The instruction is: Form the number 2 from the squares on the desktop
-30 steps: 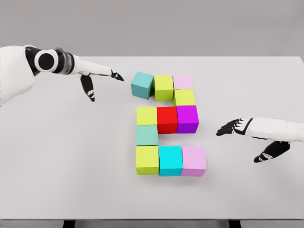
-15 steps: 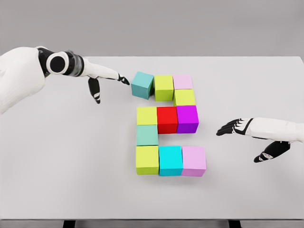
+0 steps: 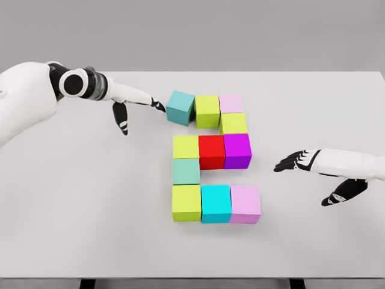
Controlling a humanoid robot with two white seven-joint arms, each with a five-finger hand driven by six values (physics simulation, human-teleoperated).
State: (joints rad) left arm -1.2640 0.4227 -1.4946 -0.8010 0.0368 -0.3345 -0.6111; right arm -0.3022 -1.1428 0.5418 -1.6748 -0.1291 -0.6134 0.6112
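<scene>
The coloured squares are gathered at the centre of the white desktop (image 3: 90,205), already laid out close to a 2. The top row is formed by a teal cube (image 3: 180,107), a yellow-green cube (image 3: 207,111) and a pale pink cube (image 3: 231,103); the teal one sits turned out of line, its corner towards the left.

The left hand (image 3: 129,102) is seen at the upper left of the frame, stretched flat with nothing held, its fingertips (image 3: 160,106) just beside or touching the teal cube's left face; contact cannot be confirmed. The right hand (image 3: 319,171) is held at the right edge, fingers loosely spread and empty, well apart from the purple cube (image 3: 237,150).

A push on the turned cube is judged to be the step in hand. If the push is delivered off-centre, the cube may be rotated further instead of squared. If too much force is applied, the yellow-green and pale pink cubes may be shoved rightwards and the row broken.

No brand, label or writing is visible anywhere.
</scene>
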